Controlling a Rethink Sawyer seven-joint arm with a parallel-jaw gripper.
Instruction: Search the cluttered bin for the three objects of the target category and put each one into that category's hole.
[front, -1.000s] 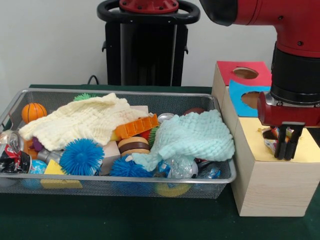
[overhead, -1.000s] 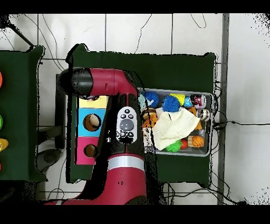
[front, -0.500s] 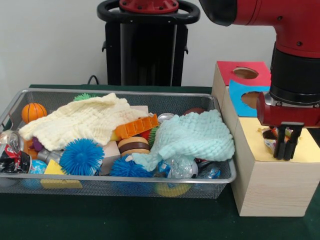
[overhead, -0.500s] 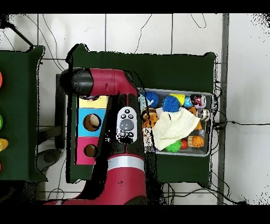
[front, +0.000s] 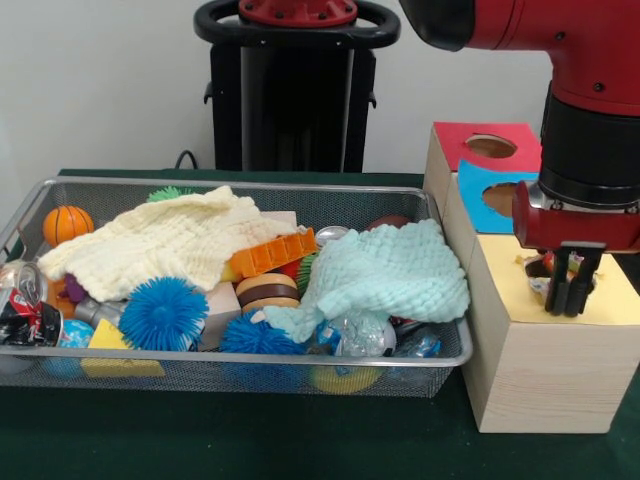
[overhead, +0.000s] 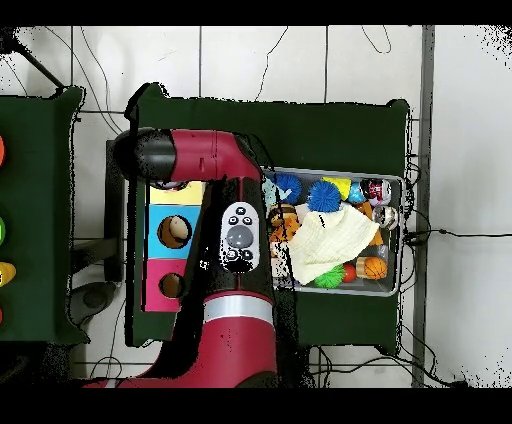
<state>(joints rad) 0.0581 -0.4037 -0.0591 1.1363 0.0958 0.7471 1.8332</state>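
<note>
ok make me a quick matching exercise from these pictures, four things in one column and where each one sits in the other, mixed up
Things:
1. orange ball
2. mint-green knitted cloth
3. gripper
4. red-faced cutout

Places:
A. over the yellow top face of the nearest wooden box
B. far left corner of the bin, as the front view shows it
C. on the wooden box farthest from the front camera
D. draped over the clutter at the bin's right end, front view

Pairs: 1-B, 2-D, 3-A, 4-C
</note>
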